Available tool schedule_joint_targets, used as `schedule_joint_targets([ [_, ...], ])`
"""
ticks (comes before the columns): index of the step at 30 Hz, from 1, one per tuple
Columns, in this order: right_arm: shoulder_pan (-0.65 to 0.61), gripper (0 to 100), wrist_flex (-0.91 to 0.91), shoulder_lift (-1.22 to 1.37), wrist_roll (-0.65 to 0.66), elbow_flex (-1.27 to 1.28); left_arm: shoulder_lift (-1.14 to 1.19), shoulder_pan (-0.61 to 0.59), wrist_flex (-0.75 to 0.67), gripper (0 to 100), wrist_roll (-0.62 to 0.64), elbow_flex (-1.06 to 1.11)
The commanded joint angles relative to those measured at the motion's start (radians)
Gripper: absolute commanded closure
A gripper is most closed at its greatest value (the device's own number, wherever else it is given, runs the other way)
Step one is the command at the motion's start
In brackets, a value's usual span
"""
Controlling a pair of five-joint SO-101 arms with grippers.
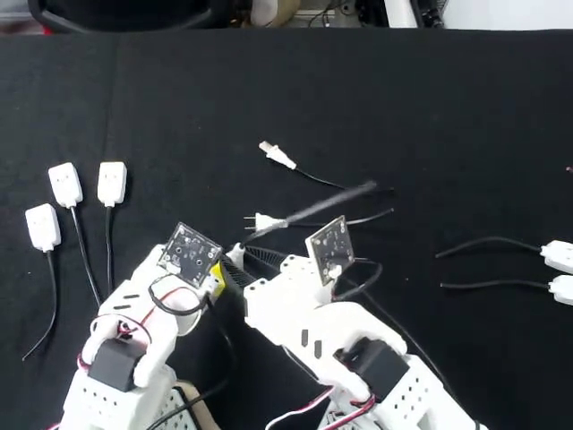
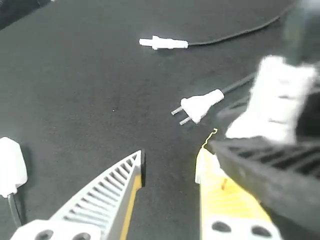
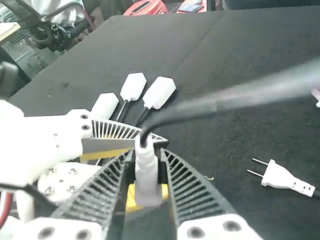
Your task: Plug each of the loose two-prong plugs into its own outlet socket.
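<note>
My right gripper [image 3: 147, 156] is shut on a white two-prong plug [image 3: 145, 175], whose black cable [image 3: 235, 95] arcs up and away. In the high view this gripper [image 1: 251, 262] sits at the table's front centre, tight against my left gripper [image 1: 222, 271]. My left gripper [image 2: 170, 160] is open with nothing between its fingers. A loose plug [image 2: 197, 106] lies just beyond it, and another plug [image 2: 164, 43] farther off. In the high view these plugs lie at centre [image 1: 264, 221] and behind it [image 1: 277, 155]. Three white sockets [image 1: 64, 184] [image 1: 111, 182] [image 1: 42, 226] lie at the left.
Two more white sockets [image 1: 557, 255] [image 1: 562, 288] with black cords lie at the right edge. The held plug's cable [image 1: 331, 204] sweeps over the centre plug. Black cords trail from the left sockets toward the front. The black tabletop [image 1: 430, 116] stretches back.
</note>
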Motion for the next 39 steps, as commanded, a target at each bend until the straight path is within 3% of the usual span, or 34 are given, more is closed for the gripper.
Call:
schedule_joint_targets([
  [1, -0.015, 98.7, 0.012, 0.004, 0.009, -0.041, -0.008, -0.021, -0.04, 82, 0.008, -0.024],
  [5, -0.015, 98.7, 0.005, 0.004, 0.009, -0.042, -0.008, -0.019, -0.06, 82, 0.049, -0.002],
  [11, -0.015, 98.7, 0.011, 0.004, 0.009, -0.042, -0.008, -0.03, -0.222, 82, 0.118, 0.085],
  [18, -0.015, 98.7, 0.012, 0.004, 0.012, -0.042, -0.008, -0.119, -0.235, 82, 0.121, 0.061],
  [39, -0.075, 98.7, 0.092, 0.007, 0.049, -0.059, -0.008, -0.176, -0.236, 82, 0.121, 0.038],
])
